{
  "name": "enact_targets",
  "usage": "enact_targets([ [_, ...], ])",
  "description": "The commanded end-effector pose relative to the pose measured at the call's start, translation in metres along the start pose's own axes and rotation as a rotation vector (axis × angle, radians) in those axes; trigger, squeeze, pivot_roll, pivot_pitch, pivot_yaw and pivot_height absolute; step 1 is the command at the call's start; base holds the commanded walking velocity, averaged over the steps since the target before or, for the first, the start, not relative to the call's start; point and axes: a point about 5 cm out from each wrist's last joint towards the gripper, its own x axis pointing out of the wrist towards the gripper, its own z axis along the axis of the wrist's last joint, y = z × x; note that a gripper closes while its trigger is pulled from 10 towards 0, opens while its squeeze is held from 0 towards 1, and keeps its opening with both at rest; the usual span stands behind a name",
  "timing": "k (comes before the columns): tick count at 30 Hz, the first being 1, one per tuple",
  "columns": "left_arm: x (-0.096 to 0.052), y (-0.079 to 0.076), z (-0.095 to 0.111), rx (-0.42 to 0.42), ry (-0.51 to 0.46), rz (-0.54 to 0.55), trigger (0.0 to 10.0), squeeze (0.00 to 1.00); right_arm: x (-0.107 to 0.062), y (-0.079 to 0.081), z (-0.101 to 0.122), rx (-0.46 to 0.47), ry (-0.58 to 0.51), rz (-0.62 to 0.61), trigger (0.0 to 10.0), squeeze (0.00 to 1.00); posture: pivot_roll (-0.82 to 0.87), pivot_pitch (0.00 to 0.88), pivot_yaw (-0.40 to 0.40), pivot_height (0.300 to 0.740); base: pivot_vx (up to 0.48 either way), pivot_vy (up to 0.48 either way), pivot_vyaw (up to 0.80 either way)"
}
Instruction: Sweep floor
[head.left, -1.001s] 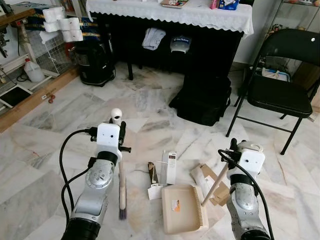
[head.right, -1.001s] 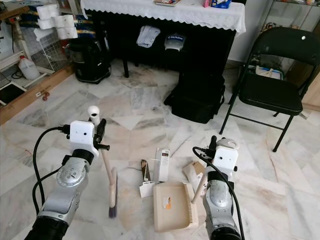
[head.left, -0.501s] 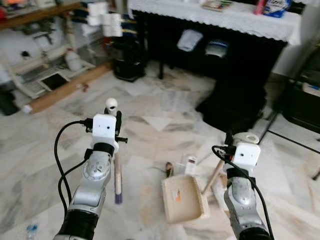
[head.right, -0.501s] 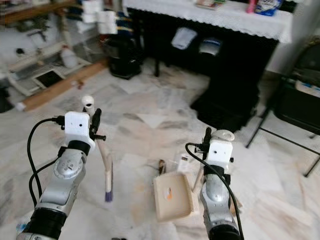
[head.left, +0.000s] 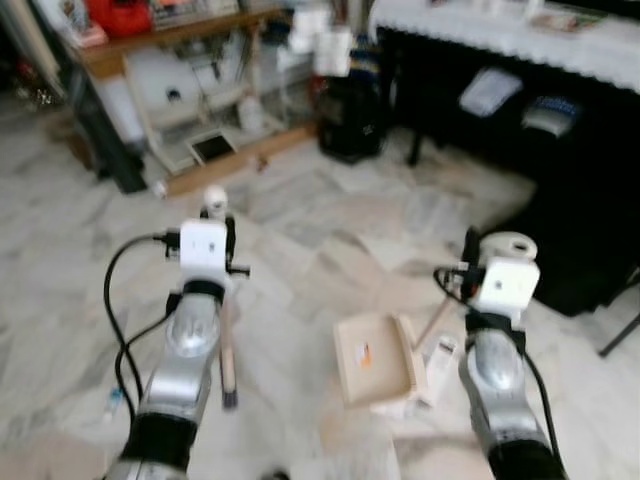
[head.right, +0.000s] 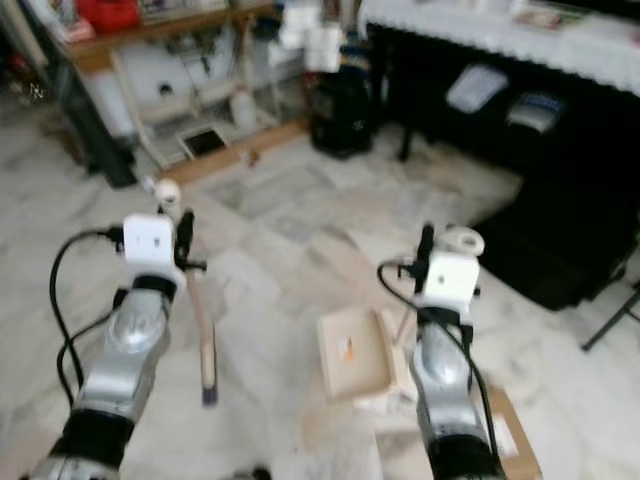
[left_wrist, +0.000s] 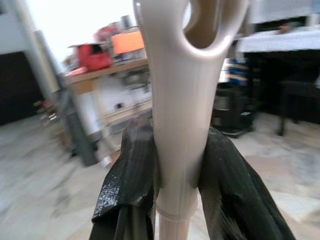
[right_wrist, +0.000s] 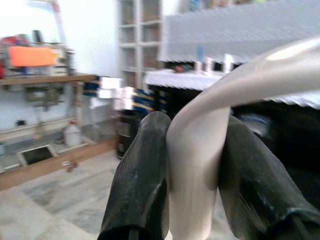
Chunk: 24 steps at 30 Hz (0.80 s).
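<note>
We have turned left, away from the litter, left gripper (left_wrist: 175, 165) still clamped on the brush (head.left: 226, 345), right gripper (right_wrist: 192, 165) on the dustpan (head.left: 372, 358), so sweeping is paused.

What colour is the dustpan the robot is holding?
The dustpan is beige, with a small orange sticker inside. It shows best in the left eye view, held by the right gripper.

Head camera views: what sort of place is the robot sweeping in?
Probably a lived-in home room that doubles as storage: pale marble-tile floor, a black table under a white lace cloth, and cluttered wooden shelving along the wall.
</note>
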Motion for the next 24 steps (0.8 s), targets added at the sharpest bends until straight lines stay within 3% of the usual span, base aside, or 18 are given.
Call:
enact_targets([
  [1,0.003,0.008,0.009,0.033,-0.052,0.03,10.0,0.0,0.007,0.005,0.013,0.015,-0.053,0.007,10.0,0.0,0.03,0.0,-0.002,0.74,0.0,0.0,0.8],
  [11,-0.008,0.004,-0.002,0.016,-0.008,-0.022,10.0,0.0,0.015,0.003,0.019,0.018,-0.061,0.007,10.0,0.0,0.03,0.017,0.0,0.74,0.0,0.0,0.8],
  [24,-0.022,0.022,-0.018,0.042,0.059,0.038,10.0,0.0,0.02,0.003,0.022,0.026,-0.06,0.016,10.0,0.0,0.03,0.015,-0.011,0.74,0.0,0.0,0.8],
])
